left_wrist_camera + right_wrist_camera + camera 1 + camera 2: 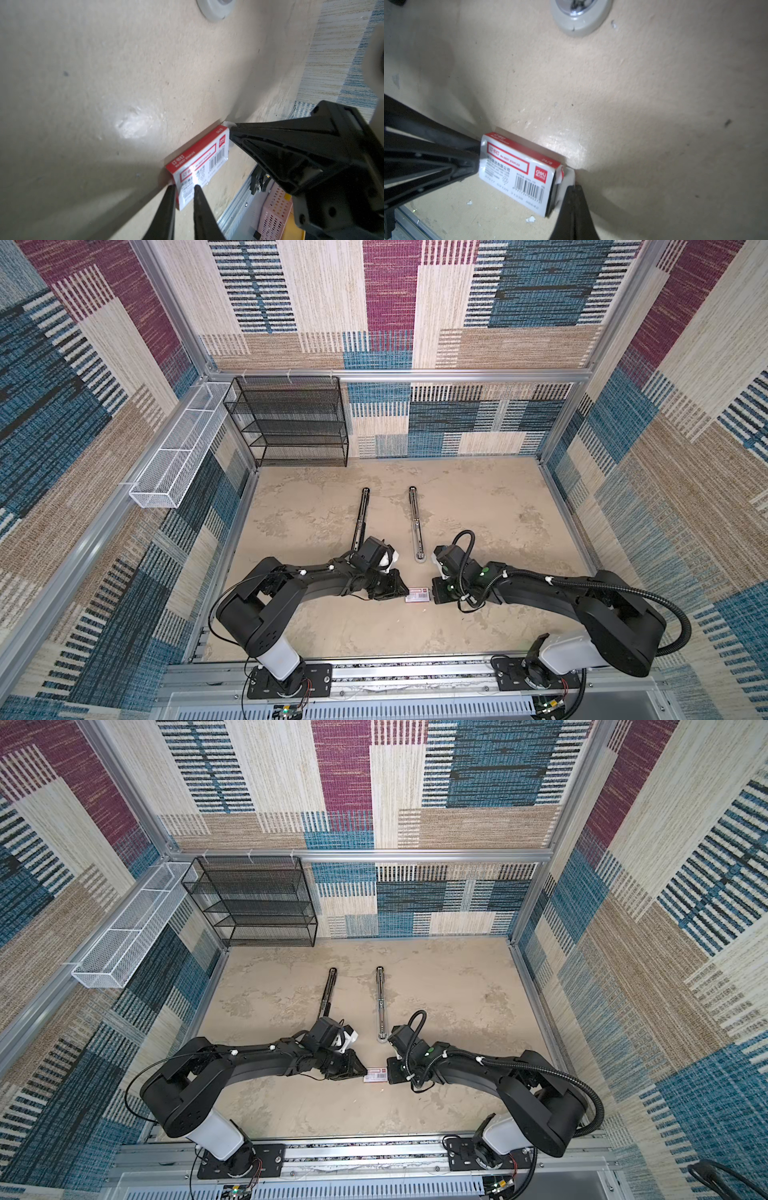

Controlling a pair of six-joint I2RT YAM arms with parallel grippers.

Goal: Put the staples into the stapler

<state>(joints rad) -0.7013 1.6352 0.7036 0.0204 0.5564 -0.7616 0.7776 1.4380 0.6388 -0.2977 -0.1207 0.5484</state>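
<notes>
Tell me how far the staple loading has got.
Done: nothing loaded; the white, red-labelled cardboard staple box shows no staples yet. In hand: the right hand, shut, pinches its white end flap; the left hand straddles the other end. Remaining: pull staples out, load the long black and silver stapler bars.

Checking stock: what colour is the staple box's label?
Red, on the white cardboard box; best in right wrist view.

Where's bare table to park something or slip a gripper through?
Free: right half of the table, between the silver stapler part and the right wall; the front strip by the rail. Crowded: centre front, left gripper and right gripper at the staple box ends; black stapler part and black shelf back left.
</notes>
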